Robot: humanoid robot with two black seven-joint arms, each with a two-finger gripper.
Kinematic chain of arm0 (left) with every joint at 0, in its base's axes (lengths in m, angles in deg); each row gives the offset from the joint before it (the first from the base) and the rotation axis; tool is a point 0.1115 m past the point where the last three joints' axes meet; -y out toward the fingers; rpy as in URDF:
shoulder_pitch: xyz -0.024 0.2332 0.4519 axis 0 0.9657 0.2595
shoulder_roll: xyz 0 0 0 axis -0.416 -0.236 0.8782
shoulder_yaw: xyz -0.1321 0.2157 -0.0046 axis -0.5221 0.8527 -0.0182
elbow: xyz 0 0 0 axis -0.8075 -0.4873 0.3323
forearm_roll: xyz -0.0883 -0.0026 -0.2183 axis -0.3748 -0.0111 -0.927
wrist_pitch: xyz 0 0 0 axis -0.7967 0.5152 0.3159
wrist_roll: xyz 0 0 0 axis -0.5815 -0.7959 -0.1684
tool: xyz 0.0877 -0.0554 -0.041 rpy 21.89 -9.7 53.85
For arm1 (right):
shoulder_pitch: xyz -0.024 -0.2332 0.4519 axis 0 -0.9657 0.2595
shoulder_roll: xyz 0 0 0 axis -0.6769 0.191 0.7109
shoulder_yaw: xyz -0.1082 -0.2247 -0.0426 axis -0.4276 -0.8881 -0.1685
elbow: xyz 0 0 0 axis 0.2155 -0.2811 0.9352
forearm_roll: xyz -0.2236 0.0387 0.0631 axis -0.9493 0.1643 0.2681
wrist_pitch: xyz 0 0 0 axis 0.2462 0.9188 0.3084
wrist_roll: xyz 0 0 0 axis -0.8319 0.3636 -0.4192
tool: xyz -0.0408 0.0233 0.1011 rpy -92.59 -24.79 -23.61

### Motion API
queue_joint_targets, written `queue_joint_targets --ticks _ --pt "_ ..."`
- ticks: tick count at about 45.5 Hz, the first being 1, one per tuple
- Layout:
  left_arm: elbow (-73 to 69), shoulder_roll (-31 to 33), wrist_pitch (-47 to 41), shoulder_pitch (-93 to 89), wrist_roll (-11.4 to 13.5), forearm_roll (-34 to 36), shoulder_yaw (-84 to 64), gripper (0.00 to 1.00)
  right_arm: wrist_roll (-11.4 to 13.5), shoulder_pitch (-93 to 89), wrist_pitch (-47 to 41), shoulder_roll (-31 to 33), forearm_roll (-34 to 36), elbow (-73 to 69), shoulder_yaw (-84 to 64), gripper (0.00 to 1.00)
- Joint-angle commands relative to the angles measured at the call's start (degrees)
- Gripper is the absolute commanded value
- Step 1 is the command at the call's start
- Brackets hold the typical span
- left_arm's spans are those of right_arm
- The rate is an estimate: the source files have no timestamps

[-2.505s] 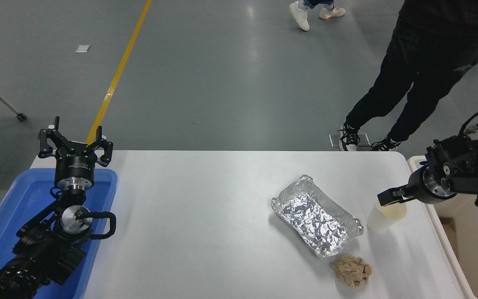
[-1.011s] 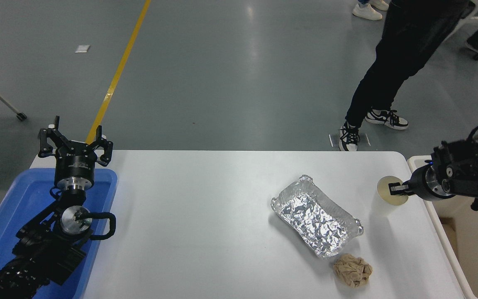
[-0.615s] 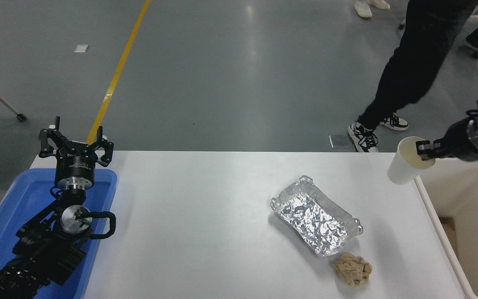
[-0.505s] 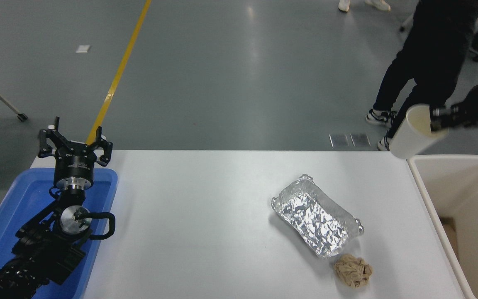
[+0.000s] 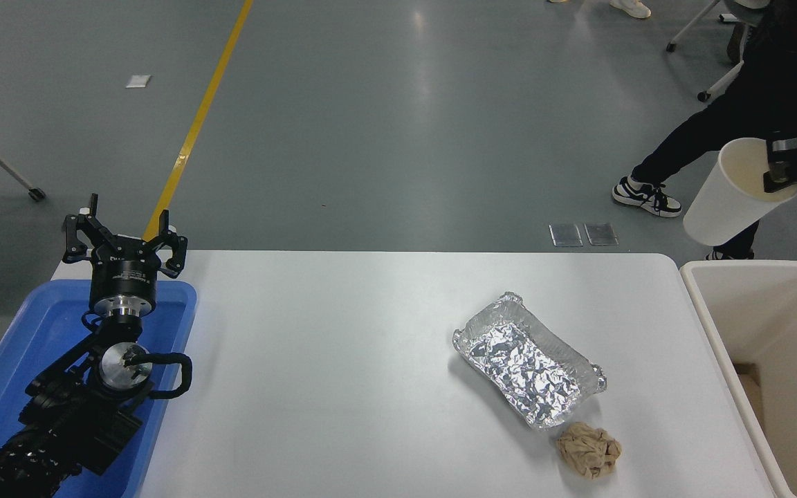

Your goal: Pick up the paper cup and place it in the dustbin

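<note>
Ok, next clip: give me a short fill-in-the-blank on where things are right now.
1. The right gripper holds the cup by its ____.
2. The foil tray lies on the table, with a crumpled ____ paper ball just in front of it.
3. The left gripper is parked over the ____ tray.
4. The cup hangs above the far-left corner of the ____.

Missing words: rim; brown; blue; dustbin
</note>
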Motion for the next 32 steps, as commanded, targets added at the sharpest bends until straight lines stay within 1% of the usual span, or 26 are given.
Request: queue_joint_targets --ticks 1,3,9,13,17,19,21,25,28,30,32 --pt "0.01 0.01 -0.03 -0.06 0.09 0.0 0.0 0.99 -0.06 -9.08 5.27 10.18 -7.96 11.34 -2.64 0.0" --pt "0.01 0.01 -0.03 -0.06 0.08 0.0 0.0 0.99 -0.15 -12.51 6.41 12.65 -9.46 15.12 -2.28 0.0" --pt "0.01 0.01 -0.03 -0.06 0.09 -0.09 0.0 0.99 -0.41 -27.7 13.08 18.01 -9.64 25.32 2.45 0.0" --pt "0.01 0.01 -0.03 -0.06 0.09 -0.09 0.0 0.99 -0.32 -40.62 17.74 20.83 -9.2 31.04 10.35 0.0" --pt "0.01 0.01 -0.03 -0.06 0.09 -0.09 0.0 0.99 0.2 -55.8 20.47 21.62 -9.11 35.52 23.42 0.0" --pt "0.01 0.01 -0.03 -0.06 0.09 -0.09 0.0 0.99 0.73 -62.94 21.44 21.1 -9.02 37.54 29.85 0.0" --pt "0.01 0.01 -0.03 -0.06 0.09 -0.09 0.0 0.99 1.96 -69.8 22.67 20.4 -9.02 39.21 36.53 0.0" --pt "0.01 0.01 -0.03 -0.06 0.09 -0.09 0.0 0.99 5.65 -81.06 25.48 16.28 -7.8 41.42 49.19 0.0" --pt "0.01 0.01 -0.03 -0.06 0.09 -0.09 0.0 0.99 8.11 -87.74 27.77 12.85 -6.13 42.47 55.79 0.0" --pt "0.01 0.01 -0.03 -0.06 0.09 -0.09 0.0 0.99 8.99 -90.91 29.17 10.91 -4.99 43.52 58.61 0.0" --pt "0.01 0.01 -0.03 -0.06 0.09 -0.09 0.0 0.99 9.35 -92.85 30.32 8.37 -3.67 45.63 60.46 0.0"
